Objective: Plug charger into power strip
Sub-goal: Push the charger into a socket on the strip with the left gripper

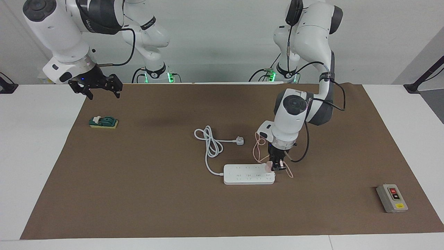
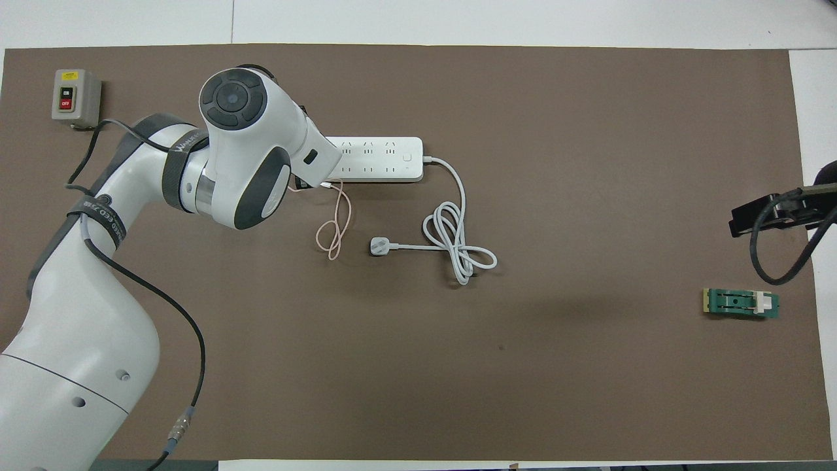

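The white power strip point(image 1: 248, 174) point(image 2: 379, 159) lies flat on the brown mat, its thick white cord looping toward the robots. My left gripper point(image 1: 275, 167) hangs low over the strip's end toward the left arm's side, shut on the small pale pink charger point(image 1: 269, 167). The charger sits right at the strip's top face; I cannot tell whether its pins are in a socket. Its thin pink cable point(image 1: 257, 147) point(image 2: 335, 229) trails toward the robots. In the overhead view the left arm's wrist hides the gripper and charger. My right gripper point(image 1: 99, 91) waits open in the air over the mat's edge.
A white three-pin plug point(image 1: 239, 140) point(image 2: 380, 246) lies near the pink cable. A grey box with red and black buttons point(image 1: 392, 198) point(image 2: 74, 98) sits at the left arm's end. A small green block point(image 1: 103, 122) point(image 2: 741, 303) lies at the right arm's end.
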